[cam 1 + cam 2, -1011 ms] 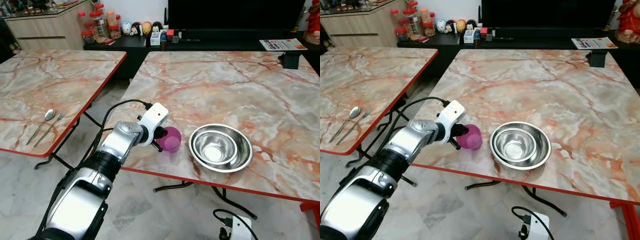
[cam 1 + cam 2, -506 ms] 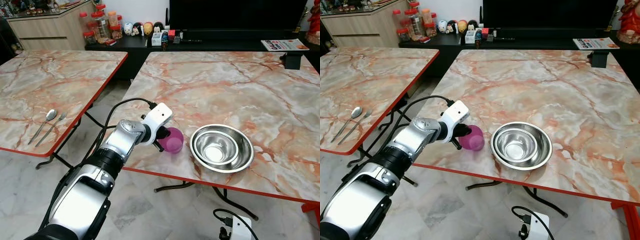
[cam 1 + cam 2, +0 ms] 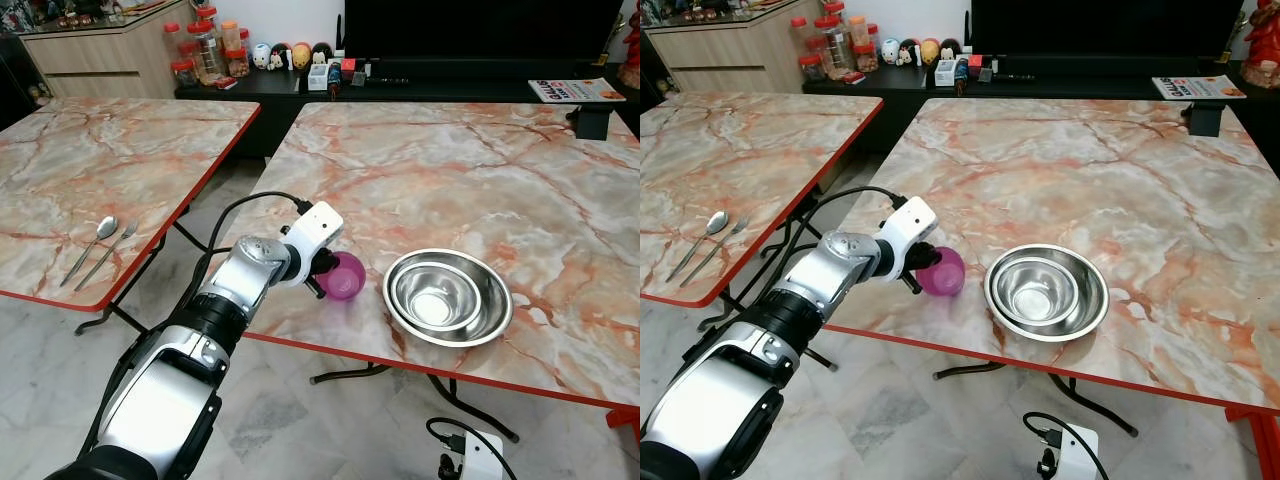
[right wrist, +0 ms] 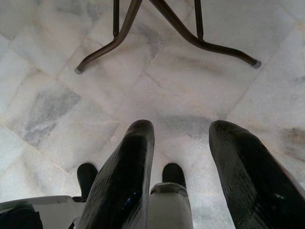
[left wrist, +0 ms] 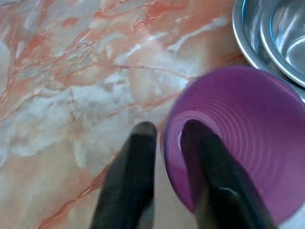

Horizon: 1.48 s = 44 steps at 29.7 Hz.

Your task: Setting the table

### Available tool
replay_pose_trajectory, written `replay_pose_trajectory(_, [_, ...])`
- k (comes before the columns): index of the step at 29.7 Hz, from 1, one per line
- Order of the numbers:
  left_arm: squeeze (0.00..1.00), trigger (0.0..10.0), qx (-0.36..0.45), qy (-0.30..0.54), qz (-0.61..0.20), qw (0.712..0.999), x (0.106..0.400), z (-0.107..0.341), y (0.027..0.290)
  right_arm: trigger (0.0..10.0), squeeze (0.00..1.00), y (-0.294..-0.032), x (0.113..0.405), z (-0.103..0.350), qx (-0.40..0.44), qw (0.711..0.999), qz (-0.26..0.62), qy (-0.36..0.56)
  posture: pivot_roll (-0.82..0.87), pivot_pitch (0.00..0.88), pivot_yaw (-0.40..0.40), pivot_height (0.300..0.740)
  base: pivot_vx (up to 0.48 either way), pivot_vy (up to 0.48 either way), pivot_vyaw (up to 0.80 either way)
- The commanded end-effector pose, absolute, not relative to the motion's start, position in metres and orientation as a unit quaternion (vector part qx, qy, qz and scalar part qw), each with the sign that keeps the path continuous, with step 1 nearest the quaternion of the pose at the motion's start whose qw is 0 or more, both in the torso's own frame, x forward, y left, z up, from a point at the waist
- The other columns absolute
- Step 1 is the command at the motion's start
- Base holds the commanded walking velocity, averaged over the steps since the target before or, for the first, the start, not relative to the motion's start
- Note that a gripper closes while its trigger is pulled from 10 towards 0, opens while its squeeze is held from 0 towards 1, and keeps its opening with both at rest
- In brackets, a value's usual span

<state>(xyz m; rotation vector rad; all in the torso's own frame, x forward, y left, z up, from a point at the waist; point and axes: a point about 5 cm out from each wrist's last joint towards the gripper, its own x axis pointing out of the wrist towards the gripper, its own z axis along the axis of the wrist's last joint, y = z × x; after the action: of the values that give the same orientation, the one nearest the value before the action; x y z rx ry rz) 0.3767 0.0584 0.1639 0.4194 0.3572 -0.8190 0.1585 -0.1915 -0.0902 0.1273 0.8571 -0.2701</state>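
left hand (image 5: 164,138) pinches purple cup (image 3: 343,277) rim beside steel bowls (image 3: 447,296)

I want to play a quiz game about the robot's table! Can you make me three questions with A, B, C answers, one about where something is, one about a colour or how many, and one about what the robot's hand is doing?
1. Where are the spoon and fork?
A. On the table to the robot's left
B. Inside the bowls
C. On the floor

2. What colour is the cup?
A. Green
B. Purple
C. Yellow

3. What is the left hand doing?
A. Hanging over the floor
B. Lifting a bowl
C. Pinching the cup's rim

Answers:
1. A: the spoon and fork lie side by side on the left table, away from the nested steel bowls.
2. B: the cup beside the bowls is purple.
3. C: the left hand has one finger inside the cup and one outside; the right hand hangs open over the floor.
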Motion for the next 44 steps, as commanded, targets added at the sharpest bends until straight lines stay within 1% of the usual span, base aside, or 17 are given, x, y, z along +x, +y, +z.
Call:
replay_pose_trajectory(1, [1.00, 10.0, 0.205, 0.159, -0.385, 0.886, 0.381, 0.173, 0.062, 10.0, 0.00, -0.188, 0.160, -0.090, 0.067, 0.898, -0.131, 0.414, 0.00, 0.000, 0.097, 0.740, 0.000, 0.000, 0.00])
replay_pose_trajectory(2, [0.00, 10.0, 0.201, 0.158, -0.386, 0.887, 0.382, 0.174, 0.061, 10.0, 0.00, -0.188, 0.160, -0.090, 0.067, 0.899, -0.130, 0.413, 0.00, 0.000, 0.096, 0.740, 0.000, 0.000, 0.00])
replay_pose_trajectory(16, [0.00, 10.0, 0.194, 0.152, -0.383, 0.890, 0.384, 0.175, 0.064, 10.0, 0.00, -0.189, 0.159, -0.090, 0.067, 0.898, -0.131, 0.415, 0.00, 0.000, 0.093, 0.740, 0.000, 0.000, 0.00])
replay_pose_trajectory(25, [0.00, 10.0, 0.162, 0.112, -0.352, 0.915, 0.390, 0.189, 0.070, 10.0, 0.00, -0.190, 0.160, -0.090, 0.066, 0.898, -0.132, 0.414, -0.01, 0.000, 0.091, 0.740, 0.000, 0.000, 0.00])
replay_pose_trajectory(30, [0.00, 10.0, 0.162, 0.109, -0.347, 0.917, 0.392, 0.192, 0.074, 10.0, 0.00, -0.190, 0.161, -0.090, 0.066, 0.899, -0.132, 0.413, 0.00, 0.000, 0.088, 0.740, 0.000, 0.000, 0.00])
replay_pose_trajectory(32, [0.00, 10.0, 0.153, 0.101, -0.339, 0.923, 0.393, 0.196, 0.079, 10.0, 0.00, -0.190, 0.160, -0.090, 0.067, 0.899, -0.131, 0.413, 0.00, 0.000, 0.087, 0.740, 0.000, 0.000, 0.00])
replay_pose_trajectory(33, [0.00, 10.0, 0.145, 0.090, -0.331, 0.928, 0.395, 0.200, 0.083, 10.0, 0.00, -0.190, 0.160, -0.090, 0.067, 0.899, -0.132, 0.413, 0.00, 0.000, 0.087, 0.740, 0.000, 0.000, 0.00])
replay_pose_trajectory(34, [0.00, 10.0, 0.124, 0.065, -0.308, 0.941, 0.397, 0.207, 0.092, 10.0, 0.00, -0.190, 0.160, -0.090, 0.067, 0.899, -0.132, 0.413, 0.00, 0.000, 0.087, 0.740, 0.000, 0.000, 0.00])
replay_pose_trajectory(36, [0.00, 10.0, 0.093, 0.032, -0.273, 0.957, 0.399, 0.215, 0.105, 10.0, 0.00, -0.190, 0.160, -0.090, 0.067, 0.899, -0.133, 0.412, -0.01, 0.000, 0.088, 0.740, 0.000, 0.000, 0.00])
replay_pose_trajectory(37, [0.00, 10.0, 0.073, 0.013, -0.245, 0.967, 0.400, 0.218, 0.115, 10.0, 0.00, -0.190, 0.160, -0.090, 0.067, 0.899, -0.134, 0.411, -0.01, 0.000, 0.088, 0.740, 0.000, 0.000, 0.00])
replay_pose_trajectory(38, [0.00, 10.0, 0.042, -0.011, -0.201, 0.979, 0.399, 0.220, 0.133, 10.0, 0.00, -0.191, 0.160, -0.090, 0.068, 0.899, -0.135, 0.411, 0.00, 0.000, 0.086, 0.740, 0.000, 0.000, 0.00])
replay_pose_trajectory(39, [0.00, 10.0, 0.042, -0.011, -0.201, 0.979, 0.399, 0.220, 0.133, 10.0, 0.00, -0.191, 0.160, -0.090, 0.068, 0.899, -0.135, 0.411, 0.00, 0.000, 0.086, 0.740, 0.000, 0.000, 0.00])
replay_pose_trajectory(40, [0.00, 10.0, 0.029, -0.019, -0.186, 0.982, 0.398, 0.219, 0.140, 10.0, 0.00, -0.191, 0.159, -0.090, 0.068, 0.899, -0.135, 0.411, 0.00, 0.000, 0.086, 0.740, 0.000, 0.000, 0.00])
replay_pose_trajectory(42, [0.00, 10.0, 0.020, -0.028, -0.131, 0.991, 0.393, 0.212, 0.164, 10.0, 0.00, -0.191, 0.159, -0.090, 0.067, 0.899, -0.133, 0.412, 0.00, 0.000, 0.080, 0.740, 0.000, 0.000, 0.00])
replay_pose_trajectory(44, [0.00, 10.0, 0.023, -0.027, -0.051, 0.998, 0.382, 0.196, 0.197, 10.0, 0.00, -0.190, 0.159, -0.090, 0.064, 0.899, -0.129, 0.414, 0.02, 0.000, 0.072, 0.740, 0.000, 0.000, 0.00])
